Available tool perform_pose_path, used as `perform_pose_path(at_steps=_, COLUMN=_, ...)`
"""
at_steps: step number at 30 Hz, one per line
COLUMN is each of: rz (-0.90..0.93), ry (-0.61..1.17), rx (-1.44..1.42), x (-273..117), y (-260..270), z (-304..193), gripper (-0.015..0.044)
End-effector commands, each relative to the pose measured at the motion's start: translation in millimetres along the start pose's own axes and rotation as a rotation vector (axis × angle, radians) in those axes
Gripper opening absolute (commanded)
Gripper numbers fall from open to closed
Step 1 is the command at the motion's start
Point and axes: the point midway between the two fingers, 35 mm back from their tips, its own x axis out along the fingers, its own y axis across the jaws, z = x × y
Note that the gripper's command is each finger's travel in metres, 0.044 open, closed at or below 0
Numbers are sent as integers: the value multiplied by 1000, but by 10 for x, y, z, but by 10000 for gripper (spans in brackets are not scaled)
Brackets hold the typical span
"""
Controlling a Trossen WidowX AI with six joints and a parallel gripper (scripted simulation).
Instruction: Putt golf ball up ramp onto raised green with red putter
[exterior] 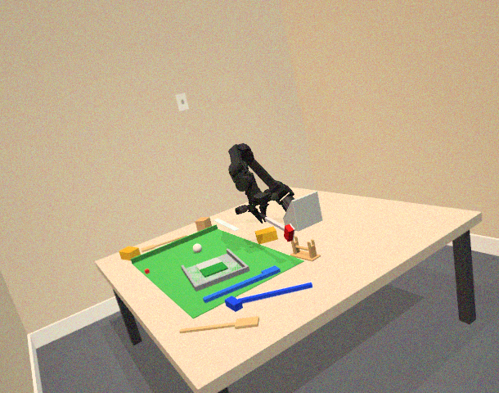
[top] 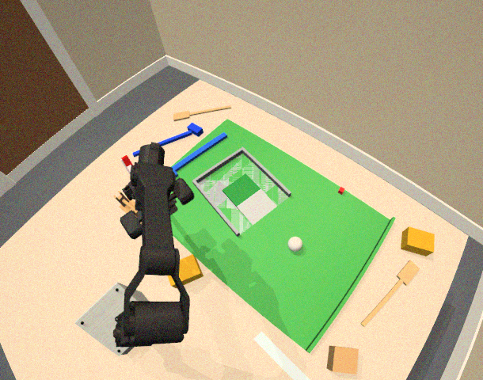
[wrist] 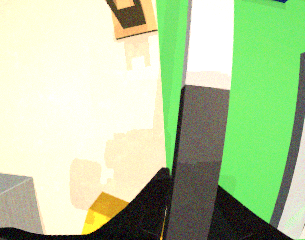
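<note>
My gripper (exterior: 263, 219) (wrist: 179, 176) is shut on the dark handle of the red putter (exterior: 289, 232) (top: 126, 161) (wrist: 209, 45). Its pale shaft runs out from the fingers, and its red head hangs above the table near the wooden stand, clear of it. In the top view the arm hides the fingers and most of the shaft. The white golf ball (top: 294, 244) (exterior: 196, 248) rests on the green mat (top: 332, 229) (exterior: 165, 270). The dark green patch (top: 241, 189) (exterior: 213, 269) lies inside grey walls on three sides, with a pale panel (top: 256, 206) on the side towards the ball.
The wooden stand (exterior: 304, 255) (wrist: 149, 20) is empty beside the mat. A blue putter (top: 195, 129) (exterior: 234, 303) and a blue bar (top: 200, 152) (exterior: 241, 284) lie near the walls. Yellow blocks (top: 417, 241) (top: 188, 270) flank the mat. A small red cube (top: 341, 190) lies at its edge.
</note>
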Motion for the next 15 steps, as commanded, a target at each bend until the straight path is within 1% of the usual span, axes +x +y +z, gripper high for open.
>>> perform_pose_path(at_steps=1, rz=-28, ry=-6, rx=191, x=-183, y=-225, z=-288, gripper=0)
perform_pose_path(at_steps=15, rz=-94, ry=39, rx=780, x=-534, y=-600, z=-1420, gripper=0)
